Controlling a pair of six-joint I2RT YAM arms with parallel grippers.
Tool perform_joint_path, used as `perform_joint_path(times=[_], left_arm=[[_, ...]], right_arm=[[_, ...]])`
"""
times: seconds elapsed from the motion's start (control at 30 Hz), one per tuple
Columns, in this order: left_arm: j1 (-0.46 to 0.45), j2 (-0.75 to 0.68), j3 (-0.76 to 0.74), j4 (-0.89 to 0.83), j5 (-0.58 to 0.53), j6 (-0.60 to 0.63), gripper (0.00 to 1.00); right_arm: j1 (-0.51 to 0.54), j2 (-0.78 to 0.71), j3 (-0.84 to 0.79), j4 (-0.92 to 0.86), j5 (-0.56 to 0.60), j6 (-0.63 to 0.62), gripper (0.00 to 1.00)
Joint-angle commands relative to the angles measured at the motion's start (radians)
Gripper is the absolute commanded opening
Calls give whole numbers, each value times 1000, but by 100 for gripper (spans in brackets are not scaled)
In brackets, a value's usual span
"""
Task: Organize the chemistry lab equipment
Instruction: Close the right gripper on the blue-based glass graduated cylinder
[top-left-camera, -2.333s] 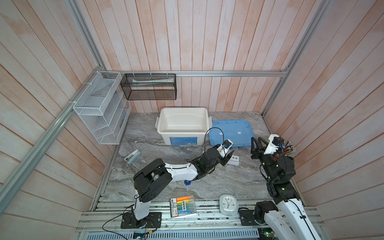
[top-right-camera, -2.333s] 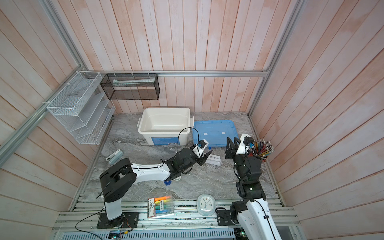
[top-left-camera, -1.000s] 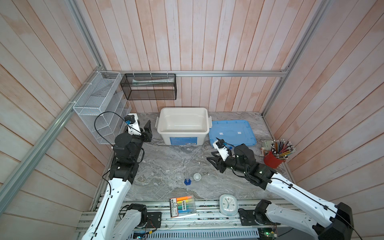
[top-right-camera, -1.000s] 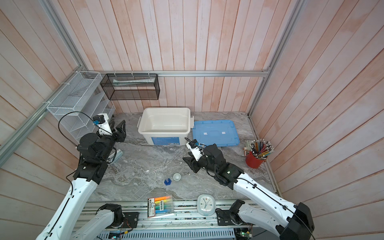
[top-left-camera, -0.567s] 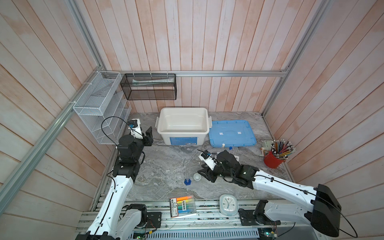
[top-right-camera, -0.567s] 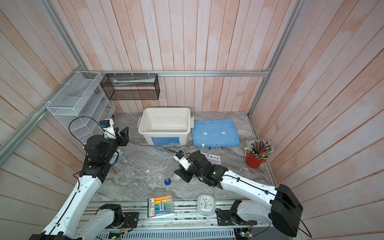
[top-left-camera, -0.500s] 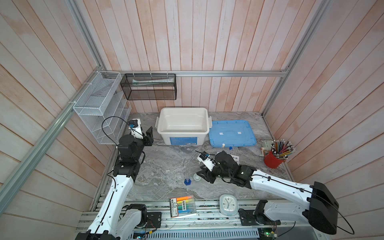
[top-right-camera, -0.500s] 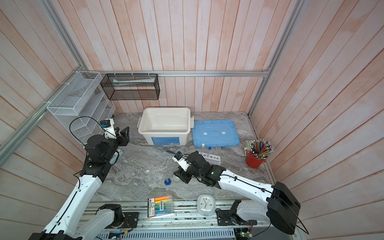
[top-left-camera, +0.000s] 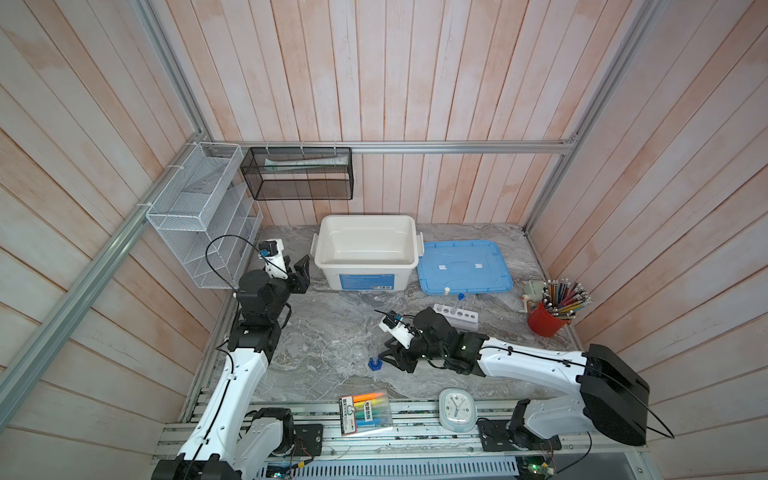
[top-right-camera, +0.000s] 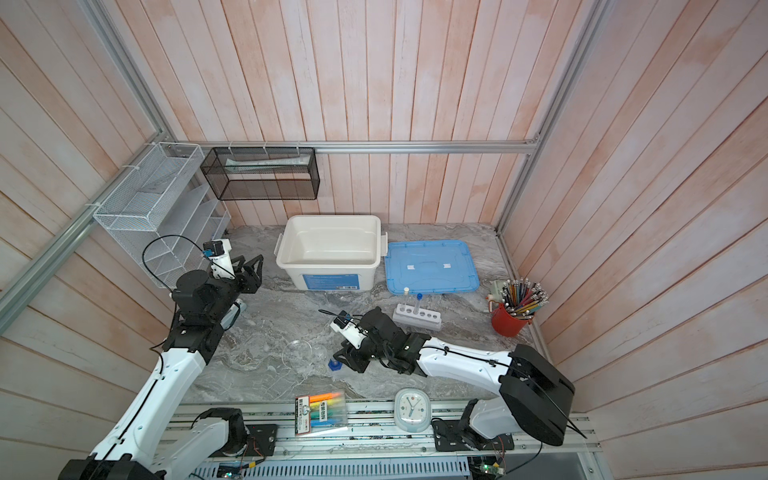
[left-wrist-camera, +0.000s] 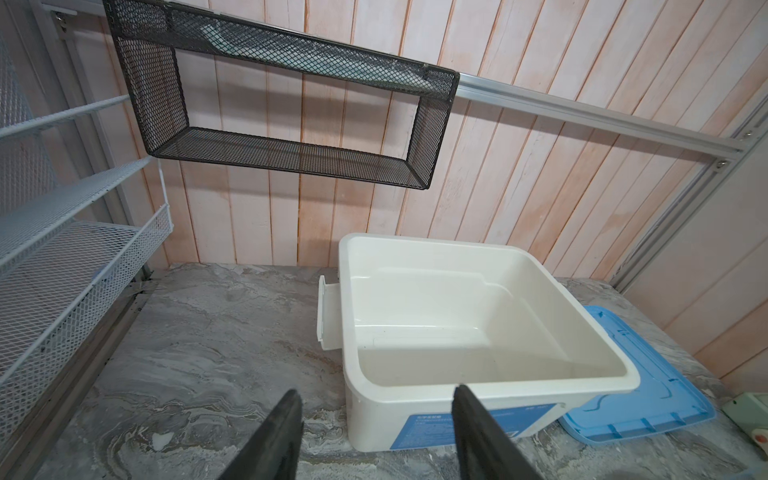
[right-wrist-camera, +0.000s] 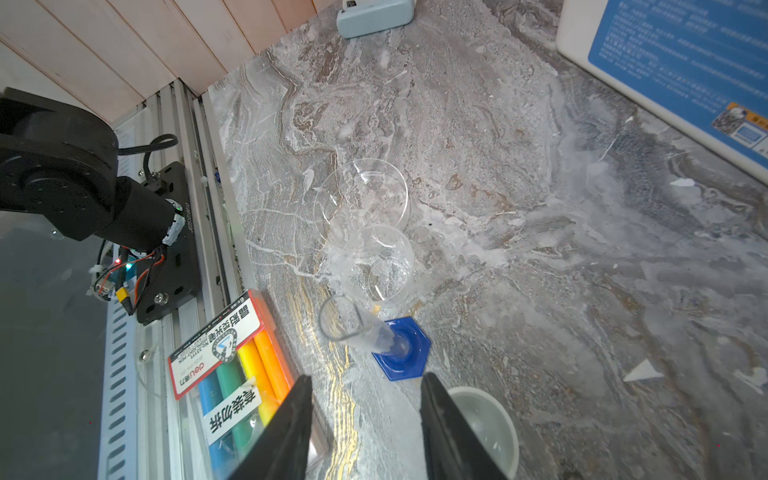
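Both top views show the white six-hole rack (top-left-camera: 467, 319) (top-right-camera: 428, 318) holding the white-capped tube (top-left-camera: 446, 291) and the blue-capped tube (top-left-camera: 460, 297) upright. In the right wrist view the clear round dish (right-wrist-camera: 361, 195), the small beaker (right-wrist-camera: 382, 262) and the blue-based cylinder (right-wrist-camera: 365, 332) stand in a row. The tiny white bowl (right-wrist-camera: 486, 419) sits beside one finger. My right gripper (right-wrist-camera: 366, 378) (top-left-camera: 388, 357) is open and low over the table, just short of the cylinder's blue base. My left gripper (left-wrist-camera: 376, 390) (top-left-camera: 301, 270) hangs open and empty left of the bin.
A white bin (top-left-camera: 365, 218) and its blue lid (top-left-camera: 463, 266) lie at the back. A red cup of pencils (top-left-camera: 544, 322) stands at the right. A clock (top-left-camera: 457, 409) and a marker pack (top-left-camera: 365, 411) sit at the front edge. Wire shelves (top-left-camera: 199, 216) and a black mesh basket (top-left-camera: 299, 174) hang on the walls.
My right gripper has moved from beside the rack leftward and toward the front, down to the cylinder and bowl. The left arm has risen and moved over to the left.
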Motion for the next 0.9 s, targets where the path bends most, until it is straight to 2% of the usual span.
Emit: perform_joint_path(times=[0.0,0.33,0.87], left_arm=[[4,-19,-10,17,32,-32,59],[4,-38,-33,46,75,-119,59],[4,-35,-42,46,83,-99,59]], right_arm=[[6,43,27,48,-36,-4,42],[7,106,74,85,-62,-27,39],[17,171,91,118,-33,-41,25]])
